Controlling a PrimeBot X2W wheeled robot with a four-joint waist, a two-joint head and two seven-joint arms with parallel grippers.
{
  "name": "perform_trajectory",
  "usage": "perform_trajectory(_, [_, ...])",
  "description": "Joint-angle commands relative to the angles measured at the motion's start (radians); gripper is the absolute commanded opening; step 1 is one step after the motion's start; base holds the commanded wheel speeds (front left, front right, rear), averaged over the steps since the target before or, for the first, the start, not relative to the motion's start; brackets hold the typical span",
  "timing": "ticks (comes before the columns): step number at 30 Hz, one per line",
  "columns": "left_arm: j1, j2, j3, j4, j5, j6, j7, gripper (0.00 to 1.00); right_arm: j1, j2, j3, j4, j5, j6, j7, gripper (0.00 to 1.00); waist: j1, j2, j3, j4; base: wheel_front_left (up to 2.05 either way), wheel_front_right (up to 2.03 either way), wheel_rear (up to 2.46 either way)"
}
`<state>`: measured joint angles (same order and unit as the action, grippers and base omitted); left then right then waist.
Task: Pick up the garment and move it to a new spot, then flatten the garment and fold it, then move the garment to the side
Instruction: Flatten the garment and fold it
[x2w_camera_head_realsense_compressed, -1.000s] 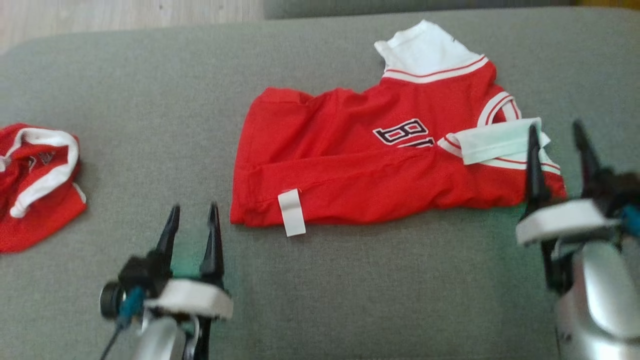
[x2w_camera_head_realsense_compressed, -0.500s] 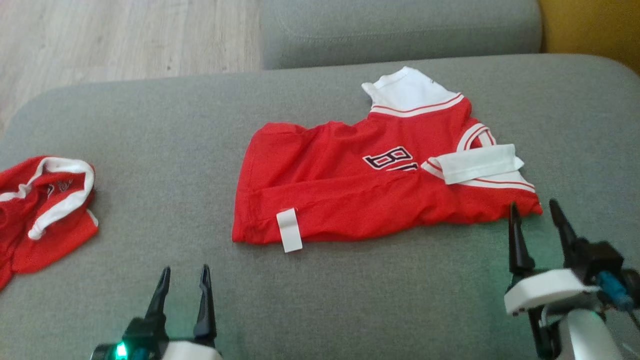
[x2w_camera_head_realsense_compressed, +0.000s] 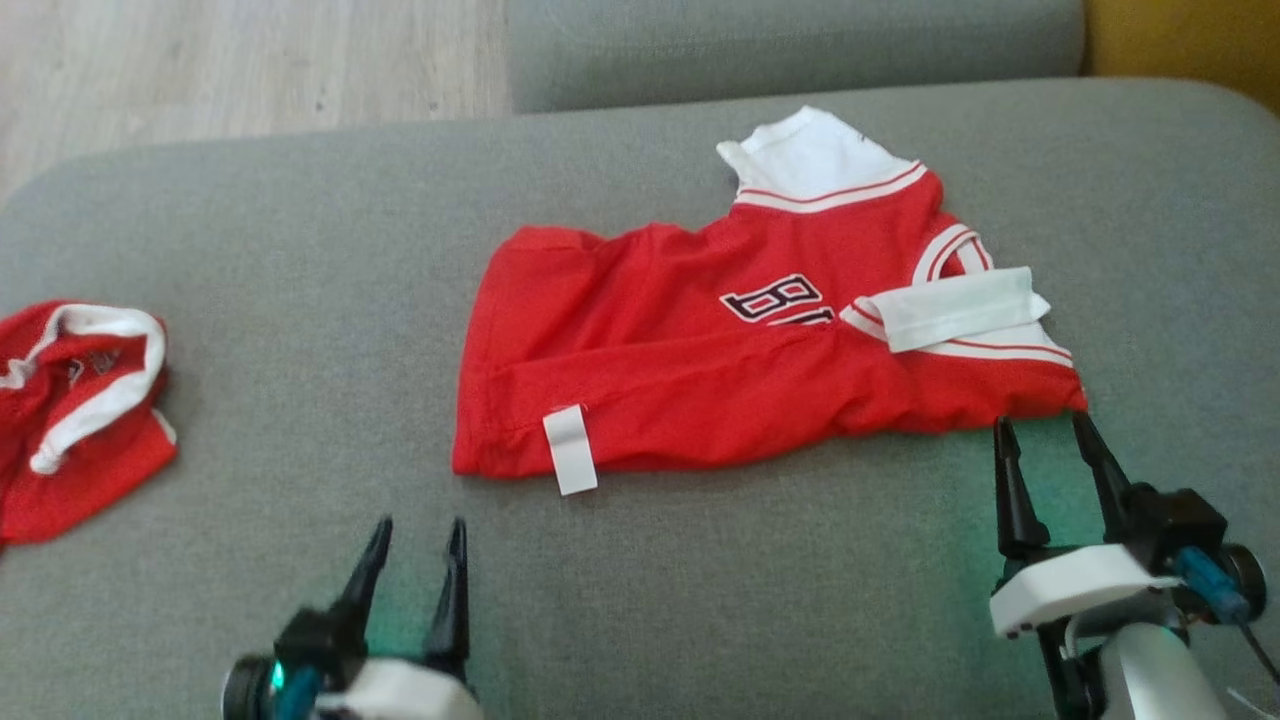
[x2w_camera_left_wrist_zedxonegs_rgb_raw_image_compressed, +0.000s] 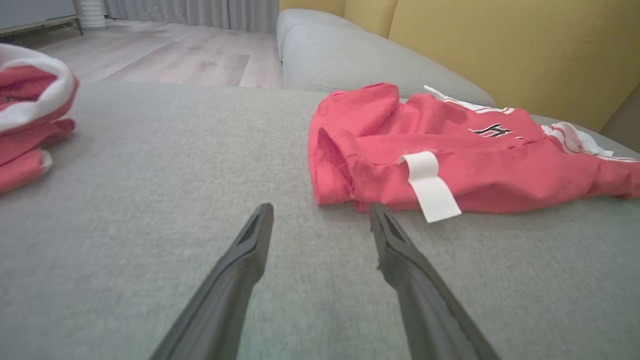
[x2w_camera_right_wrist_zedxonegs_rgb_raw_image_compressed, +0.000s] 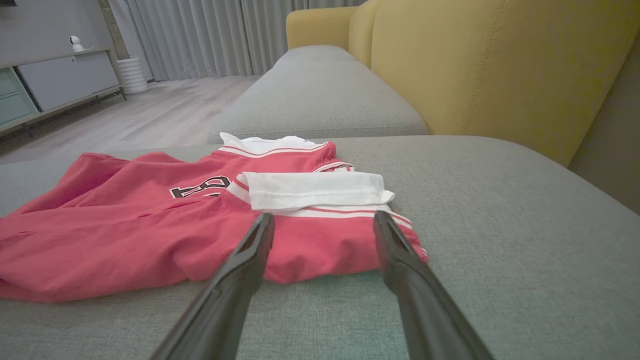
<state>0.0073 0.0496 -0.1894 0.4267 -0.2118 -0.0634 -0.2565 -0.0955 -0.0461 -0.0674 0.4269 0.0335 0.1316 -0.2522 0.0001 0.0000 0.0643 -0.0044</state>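
Folded garment (x2w_camera_head_realsense_compressed: 740, 350) flat on grey cushion (x2w_camera_head_realsense_compressed: 300, 250); both jaws wide, empty.
Head view: at 1 o'clock of left gripper (x2w_camera_head_realsense_compressed: 421, 522), 11 of right gripper (x2w_camera_head_realsense_compressed: 1041, 422); long axis 9-to-3, hem toward 9. Left wrist view: white tag (x2w_camera_left_wrist_zedxonegs_rgb_raw_image_compressed: 430, 185) at 1. Right wrist view: white sleeve (x2w_camera_right_wrist_zedxonegs_rgb_raw_image_compressed: 315, 190) at 12, just beyond fingertips.

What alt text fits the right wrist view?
A red jersey with white sleeve trim lies partly folded on a grey sofa cushion, just ahead of the open right gripper. Yellow backrest behind; wood floor and curtains at left.
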Motion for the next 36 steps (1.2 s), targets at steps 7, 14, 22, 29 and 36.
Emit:
perform_trajectory(7, [-0.2,0.001,0.008,0.066,-0.019,-0.054,-0.005,1.0,-0.091,-0.004,0.042,-0.033,0.013,-0.001,-0.009,1.0,-0.0001,0.0,0.109,-0.038,0.0,0.0,0.0])
perform_trajectory(14, [-0.259,0.002,-0.014,0.117,-0.036,-0.066,-0.005,1.0,-0.109,-0.004,0.042,-0.036,0.017,-0.001,-0.01,1.0,-0.0001,0.0,0.145,-0.057,0.0,0.0,0.0])
perform_trajectory(22, [-0.291,0.008,0.006,0.156,-0.048,-0.067,-0.005,1.0,-0.123,-0.004,0.034,-0.046,0.024,-0.001,-0.01,1.0,-0.0001,0.0,0.172,-0.065,0.0,0.0,0.0])
perform_trajectory(29, [-0.29,0.003,0.055,0.169,-0.012,-0.061,-0.005,1.0,-0.137,-0.004,0.026,-0.047,0.028,-0.001,-0.01,1.0,-0.0001,0.0,0.185,-0.07,0.0,0.0,0.0])
perform_trajectory(36, [-0.308,0.001,-0.033,0.193,-0.063,-0.067,-0.005,0.61,-0.145,-0.004,0.0,-0.025,0.04,-0.001,-0.01,1.0,-0.0001,0.0,0.197,-0.074,0.0,0.0,0.0])
